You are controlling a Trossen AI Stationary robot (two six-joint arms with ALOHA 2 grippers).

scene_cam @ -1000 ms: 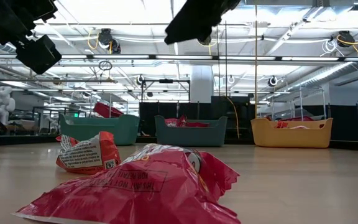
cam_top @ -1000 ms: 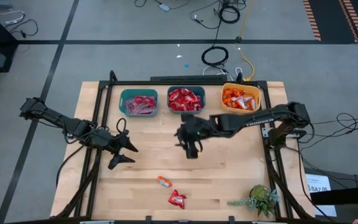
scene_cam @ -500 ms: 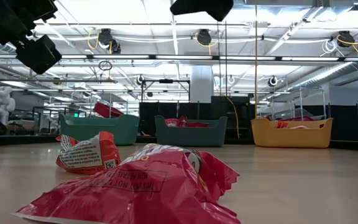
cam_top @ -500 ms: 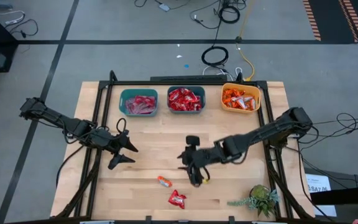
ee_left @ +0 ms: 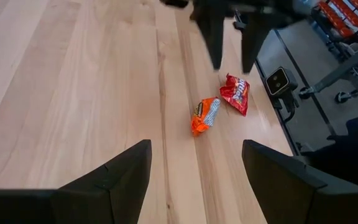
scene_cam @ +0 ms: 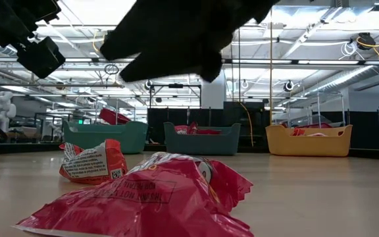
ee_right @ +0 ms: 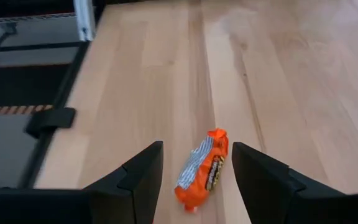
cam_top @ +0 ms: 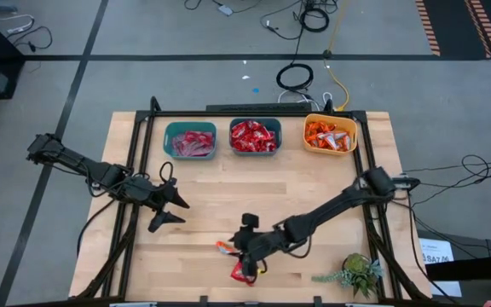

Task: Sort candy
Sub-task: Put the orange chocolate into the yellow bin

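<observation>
On the pale wooden worktop (cam_top: 314, 205) near its front edge, the orange candy (ee_right: 202, 168), probably light, crinkly and slippery, lies below the right gripper's (ee_right: 194, 167) parted, empty fingers; pinch its flat middle.

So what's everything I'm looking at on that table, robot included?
Loose candy: two; orange packet and red packet, near front edge.
Teal bins: two; one back left with pinkish candy, one back middle with red candy.
Yellow bin: one, back right, orange candy.
Plant: one, green, front right corner.
Table: one, light wood.
Left gripper: open, waiting at left side.
Right gripper: open, over the orange packet.
</observation>
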